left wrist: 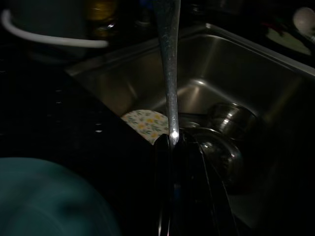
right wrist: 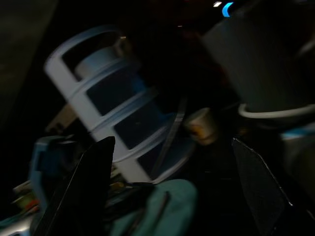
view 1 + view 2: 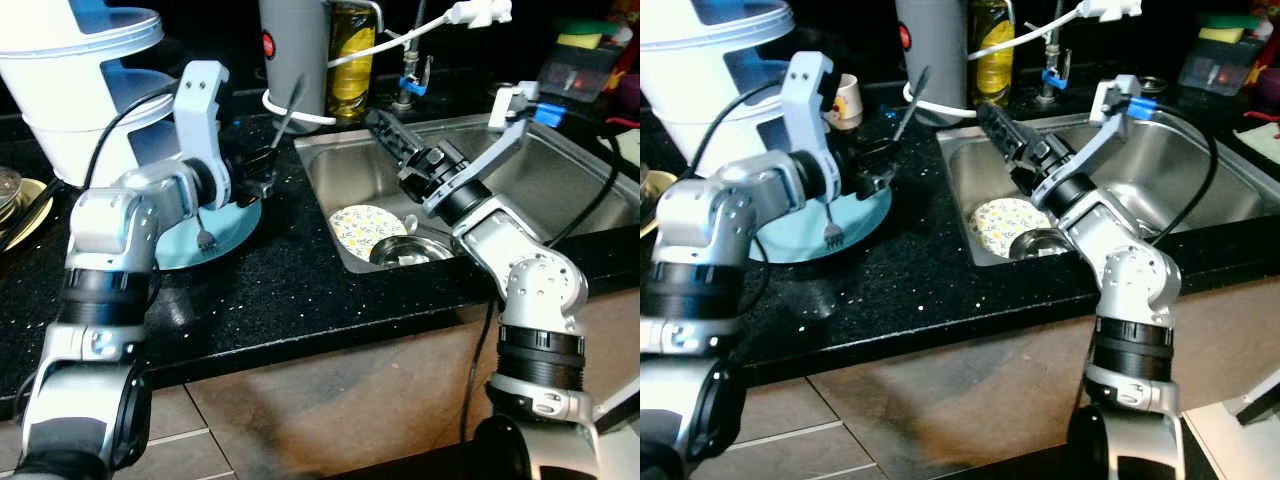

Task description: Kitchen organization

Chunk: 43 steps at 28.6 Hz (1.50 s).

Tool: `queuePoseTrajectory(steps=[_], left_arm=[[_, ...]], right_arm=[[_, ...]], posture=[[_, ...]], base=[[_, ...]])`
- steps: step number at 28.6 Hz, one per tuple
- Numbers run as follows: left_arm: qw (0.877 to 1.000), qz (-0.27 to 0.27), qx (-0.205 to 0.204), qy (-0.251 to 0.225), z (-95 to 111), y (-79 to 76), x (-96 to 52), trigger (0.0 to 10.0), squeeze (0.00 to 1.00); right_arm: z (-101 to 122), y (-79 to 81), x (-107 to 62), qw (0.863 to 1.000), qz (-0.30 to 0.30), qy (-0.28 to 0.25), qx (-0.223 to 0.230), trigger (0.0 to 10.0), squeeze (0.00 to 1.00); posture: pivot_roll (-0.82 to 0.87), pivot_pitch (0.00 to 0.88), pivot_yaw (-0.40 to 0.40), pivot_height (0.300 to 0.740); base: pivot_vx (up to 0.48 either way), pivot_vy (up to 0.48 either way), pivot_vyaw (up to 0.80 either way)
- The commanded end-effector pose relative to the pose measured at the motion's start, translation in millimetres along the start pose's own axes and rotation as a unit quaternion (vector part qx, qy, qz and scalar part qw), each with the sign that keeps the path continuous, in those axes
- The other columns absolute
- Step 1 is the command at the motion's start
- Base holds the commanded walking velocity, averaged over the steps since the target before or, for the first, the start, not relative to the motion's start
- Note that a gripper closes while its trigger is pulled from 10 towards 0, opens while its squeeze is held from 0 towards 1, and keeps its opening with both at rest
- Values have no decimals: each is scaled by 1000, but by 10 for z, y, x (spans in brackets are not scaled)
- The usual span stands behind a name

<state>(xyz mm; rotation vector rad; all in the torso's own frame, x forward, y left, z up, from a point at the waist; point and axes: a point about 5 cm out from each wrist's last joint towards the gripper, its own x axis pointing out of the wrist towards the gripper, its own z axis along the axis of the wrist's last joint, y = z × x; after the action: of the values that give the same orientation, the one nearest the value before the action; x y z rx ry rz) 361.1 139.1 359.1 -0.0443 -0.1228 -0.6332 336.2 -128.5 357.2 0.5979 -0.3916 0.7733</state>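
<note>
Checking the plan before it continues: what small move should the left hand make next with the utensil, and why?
Probably carry it right and hold it out to the open right gripper. The left hand is shut on a metal utensil above the black counter, and a floral plate and steel bowl already lie in the sink.

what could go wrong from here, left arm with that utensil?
1. The left gripper pinches a metal utensil low on its handle, the long end standing free above; it may pivot or slip out.
2. A fork lies on the blue plate just under that gripper; a low move could knock it.
3. The right gripper, open over the sink edge, sits near the white cable and could snag it.
</note>
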Motion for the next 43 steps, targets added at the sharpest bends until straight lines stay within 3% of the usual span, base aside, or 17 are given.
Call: queuePoseTrajectory(steps=[1,7,9,10,14,15,16,21,29,30,31,32,43], left_arm=[[1000,-14,14,-10,12,-44,-24,0,0],[1000,-11,12,7,-56,-82,-46,0,0],[999,-19,26,3,-52,-121,-51,0,0],[998,-38,53,-2,-62,-196,-60,0,0],[996,-55,77,-4,-85,-267,-54,0,0],[994,-64,86,-5,-100,-312,-50,0,0],[993,-69,92,-7,-110,-344,-49,0,0],[991,-86,107,-3,-162,-440,-65,0,0],[989,-75,131,6,-195,-415,-90,0,0],[988,-76,132,6,-195,-420,-92,0,0],[988,-76,132,6,-195,-420,-92,0,0],[987,-82,136,6,-199,-437,-97,0,0],[987,-93,133,-3,-176,-466,-123,0,0]], right_arm=[[-40,89,18,1000,20,16,-1,10000,1000],[-189,241,67,996,51,70,0,10000,1000],[-225,260,79,995,51,82,-5,10000,1000],[-303,288,98,993,46,104,-20,10000,1000],[-356,311,122,992,41,113,-34,10000,1000],[-367,329,137,992,42,112,-35,10000,698],[-369,343,148,993,41,110,-34,10000,0],[-396,339,195,993,23,110,-37,10000,0],[-395,296,201,995,3,98,-24,10000,0],[-390,285,202,995,-2,95,-21,4627,0],[-390,285,202,995,-2,95,-21,4627,0],[-387,266,204,996,-8,91,-17,0,0],[-408,225,199,996,-19,91,-3,0,0]], posture=[[24,173,59,740],[25,174,61,740],[21,182,64,740],[20,183,60,740],[21,180,60,740],[20,179,59,740],[19,178,59,740],[18,178,56,740],[24,180,53,740],[24,180,53,740],[24,180,53,740],[25,179,53,740],[26,175,49,740]], base=[[0,0,0],[0,0,0],[0,0,0],[0,0,0],[0,0,0],[0,0,0],[0,0,0],[0,0,0],[0,0,0],[0,0,0],[0,0,0],[0,0,0],[0,0,0]])
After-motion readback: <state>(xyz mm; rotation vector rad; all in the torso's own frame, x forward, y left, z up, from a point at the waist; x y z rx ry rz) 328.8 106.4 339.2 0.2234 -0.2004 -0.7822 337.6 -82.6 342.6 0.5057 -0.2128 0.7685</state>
